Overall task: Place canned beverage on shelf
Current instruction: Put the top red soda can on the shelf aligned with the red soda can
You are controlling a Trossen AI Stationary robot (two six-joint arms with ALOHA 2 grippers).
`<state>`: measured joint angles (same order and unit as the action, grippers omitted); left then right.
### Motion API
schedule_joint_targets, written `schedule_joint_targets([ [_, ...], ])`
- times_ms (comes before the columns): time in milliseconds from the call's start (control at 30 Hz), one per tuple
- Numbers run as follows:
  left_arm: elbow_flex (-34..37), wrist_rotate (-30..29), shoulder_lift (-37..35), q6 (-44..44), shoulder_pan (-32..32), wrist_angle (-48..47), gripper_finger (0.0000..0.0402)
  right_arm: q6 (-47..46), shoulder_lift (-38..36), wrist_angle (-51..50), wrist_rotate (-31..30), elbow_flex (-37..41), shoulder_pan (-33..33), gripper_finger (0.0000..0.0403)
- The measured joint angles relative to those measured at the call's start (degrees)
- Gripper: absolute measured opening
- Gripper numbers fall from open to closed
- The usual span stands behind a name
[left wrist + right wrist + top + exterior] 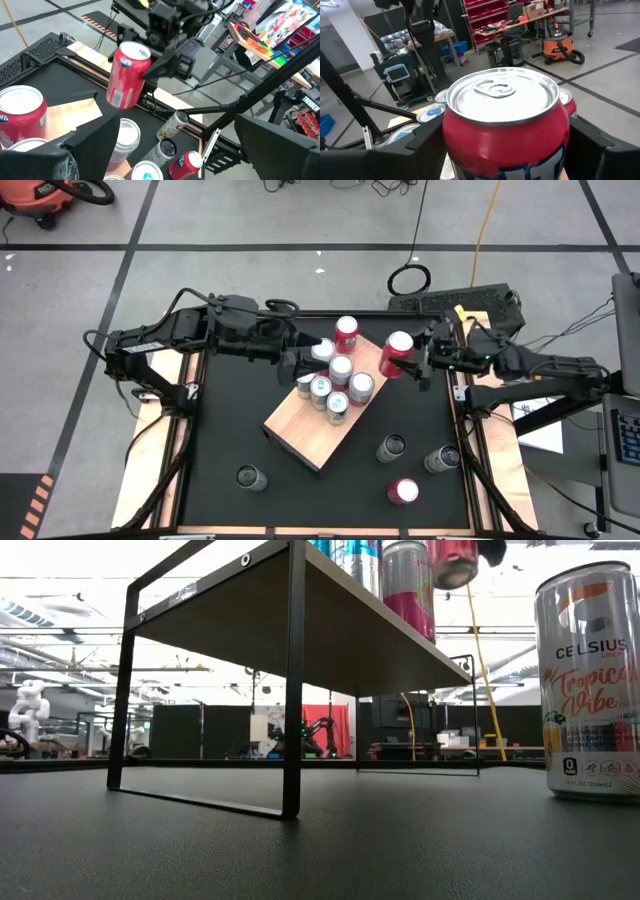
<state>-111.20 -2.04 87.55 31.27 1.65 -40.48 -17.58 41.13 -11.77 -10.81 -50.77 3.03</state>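
Note:
The shelf is a tan wooden board on a black frame, set askew mid-table, and also shows in the low view. Several silver cans and one red can stand upright on its far half. My right gripper is shut on another red can at the shelf's far right edge, above board level. My left gripper is open over the shelf's far left cans, its fingers wide apart on either side of silver cans; I see no contact. My right gripper pinches the red can's side wall between its two fingers, one on each side. The fingers come level from the table's right side. The can is lifted clear, top up and slightly tilted; its base hangs above the board.
Loose cans stand on the black tabletop at the near right: two silver, one red, and one near left. A tall Celsius can stands close to the low camera. The board's near half is bare.

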Motion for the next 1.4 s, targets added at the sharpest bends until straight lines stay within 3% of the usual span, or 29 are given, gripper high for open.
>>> schedule_joint_targets([
  [133, 0.0, 0.0, 0.0, 0.0, 0.0, -0.2, 0.0395, -1.3, -1.0, 4.6, -0.4, 4.8, 0.4, 0.0283],
  [433, 0.0, -1.0, 0.0, 0.0, 0.0, -1.3, 0.0395, 1.4, -0.4, 4.8, -4.4, 8.5, 3.2, 0.0283],
  [767, 0.0, -3.0, 0.0, 0.0, 0.0, -1.2, 0.0395, 5.0, 4.7, 6.7, -4.1, 8.8, 5.6, 0.0283],
  [1400, 0.0, -4.2, 0.0, -0.1, 0.0, -1.2, 0.0395, 3.5, 14.2, 14.3, -3.9, 8.8, 8.3, 0.0283],
])
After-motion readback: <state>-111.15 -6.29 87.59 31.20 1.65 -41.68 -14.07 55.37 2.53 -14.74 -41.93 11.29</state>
